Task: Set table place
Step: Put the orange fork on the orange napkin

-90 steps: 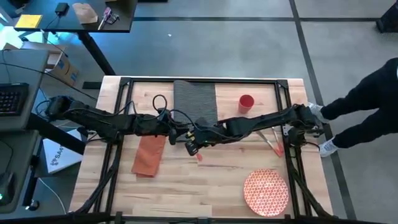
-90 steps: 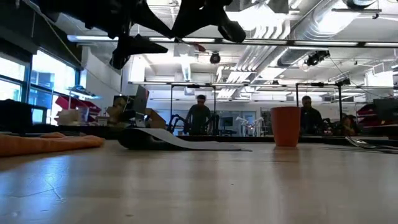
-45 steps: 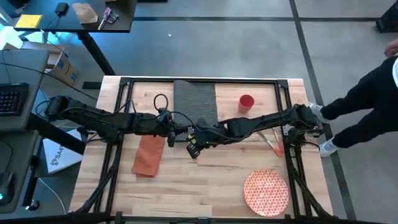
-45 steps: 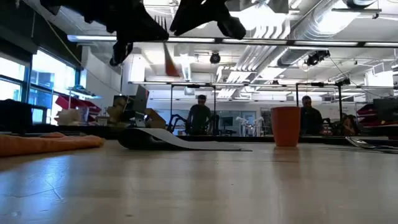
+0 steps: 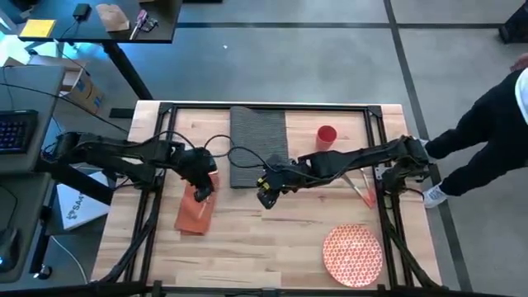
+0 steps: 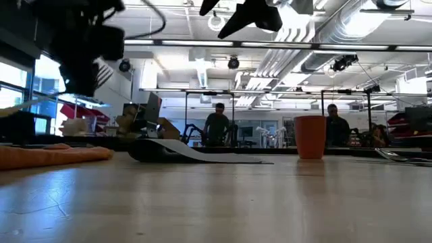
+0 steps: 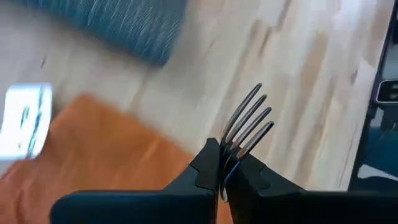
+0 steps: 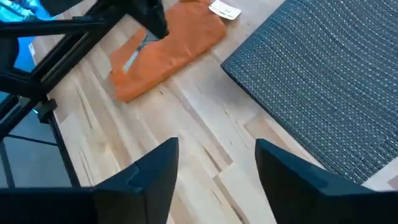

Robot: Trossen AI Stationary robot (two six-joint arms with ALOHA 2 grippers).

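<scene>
High view: left gripper [image 5: 201, 194] grips fork [image 7: 249, 124] above orange napkin [image 5: 195, 210].

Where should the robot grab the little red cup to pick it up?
Probably by the rim. The red cup stands upright with its mouth open on the table, beside the grey placemat. Coming straight down from above, one finger inside and one outside the wall looks safest. The open right gripper is the nearer one; the left gripper already holds the fork.
</scene>
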